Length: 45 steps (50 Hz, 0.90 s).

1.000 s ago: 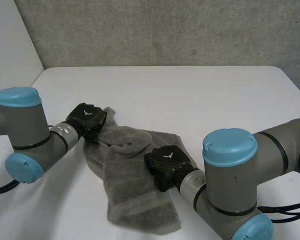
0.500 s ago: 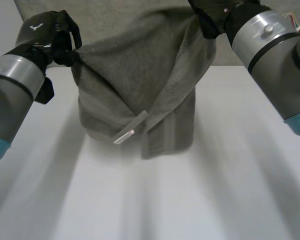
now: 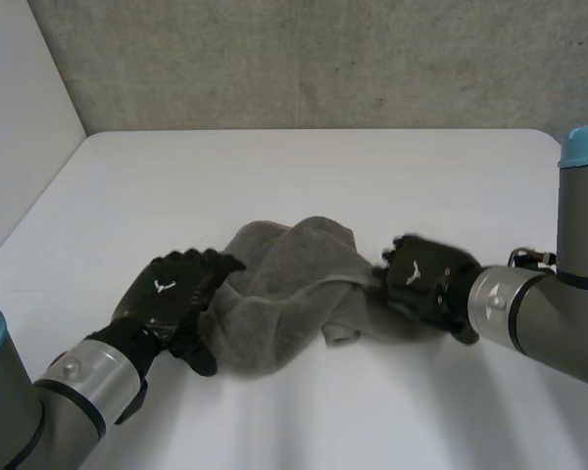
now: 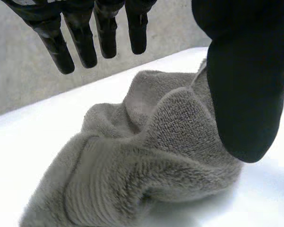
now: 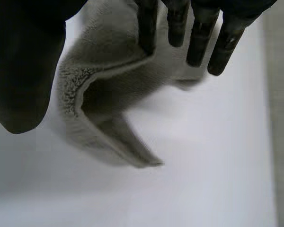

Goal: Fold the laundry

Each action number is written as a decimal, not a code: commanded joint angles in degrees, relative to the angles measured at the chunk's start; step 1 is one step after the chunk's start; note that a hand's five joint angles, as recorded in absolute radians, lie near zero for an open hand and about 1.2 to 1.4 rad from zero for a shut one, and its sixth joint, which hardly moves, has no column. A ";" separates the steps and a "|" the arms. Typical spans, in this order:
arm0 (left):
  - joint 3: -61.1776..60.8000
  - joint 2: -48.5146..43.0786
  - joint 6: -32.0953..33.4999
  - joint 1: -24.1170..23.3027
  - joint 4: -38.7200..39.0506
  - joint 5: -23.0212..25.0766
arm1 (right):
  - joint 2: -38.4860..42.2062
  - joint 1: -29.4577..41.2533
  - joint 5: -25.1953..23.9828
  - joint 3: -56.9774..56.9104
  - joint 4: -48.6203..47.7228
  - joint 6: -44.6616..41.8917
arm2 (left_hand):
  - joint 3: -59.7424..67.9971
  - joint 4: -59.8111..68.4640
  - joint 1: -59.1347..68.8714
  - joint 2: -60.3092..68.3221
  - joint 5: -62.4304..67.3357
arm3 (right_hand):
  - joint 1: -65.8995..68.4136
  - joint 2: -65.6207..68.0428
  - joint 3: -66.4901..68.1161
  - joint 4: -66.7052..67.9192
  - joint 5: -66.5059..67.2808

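A crumpled grey terry-cloth towel (image 3: 294, 289) lies in a loose heap near the middle of the white surface (image 3: 323, 176), with a grey concrete wall (image 3: 323, 59) behind. Its folds are bunched and uneven, and one narrow end pokes out on the near side.

The left robot hand (image 3: 171, 294) sits at the heap's left edge, its fingers (image 4: 85, 42) straight and released, hanging just above the cloth in the left wrist view without gripping it. Its thumb (image 4: 244, 85) stands well apart from them, beside a raised ridge of the towel. Whether the thumb touches the pile cannot be told.

The right robot hand (image 3: 421, 279) is at the heap's right edge, across the towel from the left one. In the right wrist view its fingers (image 5: 196, 38) are also straight and spread wide of the thumb (image 5: 23, 71), holding nothing, and a curled fold of the towel lies on the surface below the palm. The fingertips reach over the cloth's far part.

Both grey-jointed arms come in low from the near corners of the surface, the towel between them.
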 commanded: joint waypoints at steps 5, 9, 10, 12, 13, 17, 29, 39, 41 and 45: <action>11.16 0.23 2.67 1.38 -0.02 -0.43 | -3.15 -4.77 0.21 0.37 -18.01 37.79 | -1.97 -2.08 -2.00 -2.00 -1.65 | -5.27 -4.42 -4.50 -5.27 -3.46; 14.43 -0.91 2.84 3.05 -0.20 -0.26 | -3.15 -7.07 0.48 0.90 -18.11 47.51 | -1.47 -1.57 -1.49 -1.49 -1.14 | -5.27 -4.42 -4.50 -5.27 -3.46; 16.08 -2.31 2.93 3.31 -0.55 -0.26 | -3.15 -8.11 0.39 1.16 -18.02 51.34 | -0.97 -1.07 -0.99 -0.99 -0.64 | -5.27 -4.42 -4.50 -5.27 -3.46; 17.49 -4.76 3.19 3.31 -0.55 -0.26 | -3.06 -9.08 0.39 1.51 -17.93 54.51 | 0.54 0.43 0.51 0.52 0.87 | -5.27 -4.42 -4.50 -5.27 -3.46; 18.98 -7.13 3.46 3.66 -0.90 -0.17 | -3.06 -9.09 0.39 1.51 -17.93 54.55 | 2.39 2.28 2.36 2.36 2.71 | -5.27 -4.42 -4.50 -5.27 -3.46; 22.60 -11.46 5.13 3.93 -3.71 -0.08 | -2.62 -11.81 -0.31 3.27 -18.11 57.88 | 4.09 3.98 4.06 4.06 4.41 | -5.27 -4.42 -4.50 -5.27 -3.46; 34.28 -24.28 13.48 6.30 -23.83 0.27 | 3.53 -12.87 -1.54 3.71 -15.12 57.80 | 3.92 3.81 3.89 3.89 4.25 | -5.27 -4.42 -4.50 -5.27 -3.46; 37.80 -29.47 13.83 6.30 -25.51 0.45 | 9.50 -12.25 -8.66 1.61 -12.57 57.71 | 4.42 4.32 4.39 4.40 4.75 | -5.20 -4.36 -4.43 -5.20 -3.39; 37.89 -30.36 14.09 6.30 -26.21 0.54 | 10.03 -12.08 -8.66 1.25 -12.40 57.62 | 4.42 4.32 4.39 4.40 4.75 | -3.35 -2.51 -2.58 -3.36 -1.54; 37.37 -31.41 16.89 6.22 -29.19 2.02 | 10.30 -11.90 -9.10 0.81 -12.31 57.54 | 4.42 4.32 4.39 4.40 4.75 | 14.91 15.75 15.67 14.90 16.72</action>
